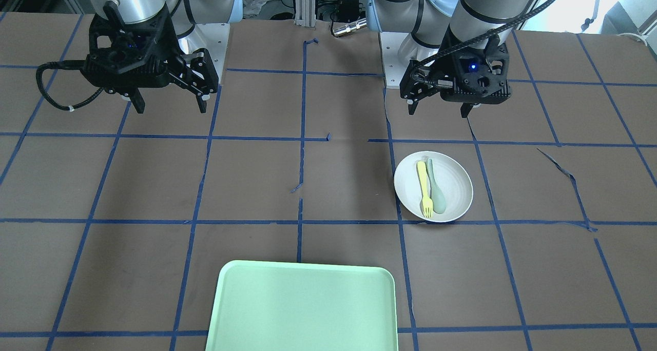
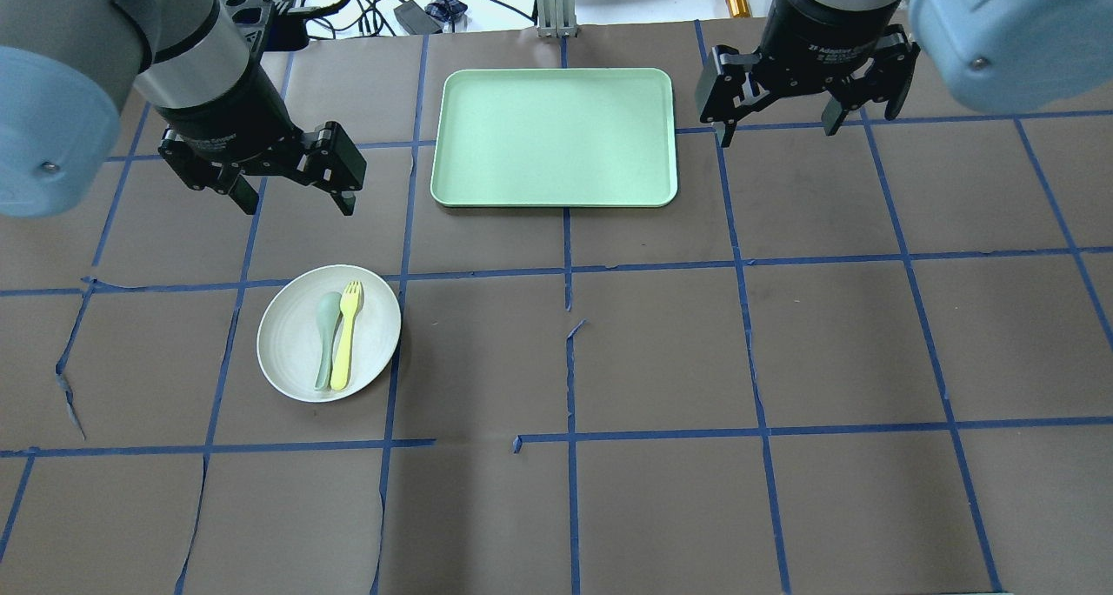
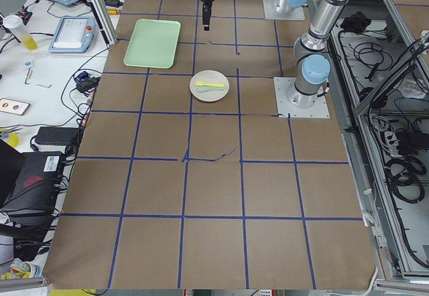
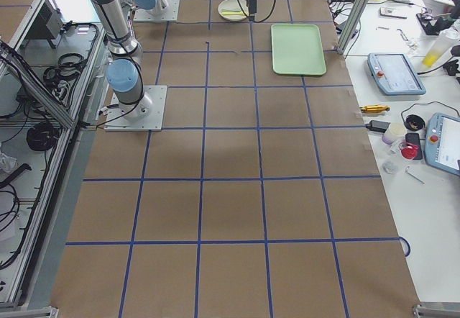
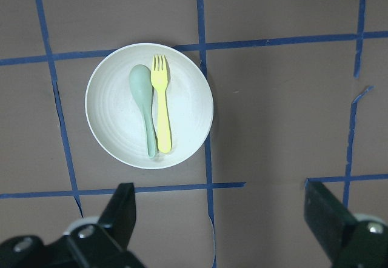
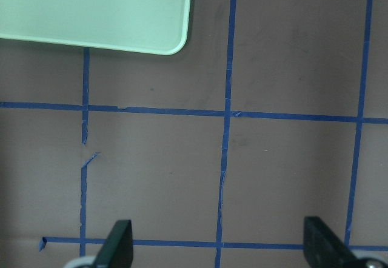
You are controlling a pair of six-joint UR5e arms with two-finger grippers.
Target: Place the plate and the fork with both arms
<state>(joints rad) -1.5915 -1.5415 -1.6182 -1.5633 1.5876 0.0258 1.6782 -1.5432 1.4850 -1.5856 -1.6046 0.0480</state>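
The off-white round plate [image 2: 287, 343] lies on the brown table at my left, in front of the tray. The pale-yellow fork [image 2: 346, 334] lies inside it beside a grey-green spoon [image 2: 326, 334], both pointing toward the tray. The left wrist view shows the plate [image 5: 115, 110], fork [image 5: 162, 113] and spoon [image 5: 145, 110] from above. My left gripper [image 2: 298, 205] hovers open and empty high above the table near the plate. My right gripper [image 2: 778, 134] hovers open and empty to the right of the tray. In the front view the plate [image 1: 454, 187] and fork [image 1: 424, 187] lie below the left gripper [image 1: 439, 112].
The rectangular light-green tray [image 2: 556, 134] lies empty at the table's far middle; its corner shows in the right wrist view [image 6: 91, 7]. Blue tape lines grid the brown paper, torn in places. Cables and devices lie beyond the far edge.
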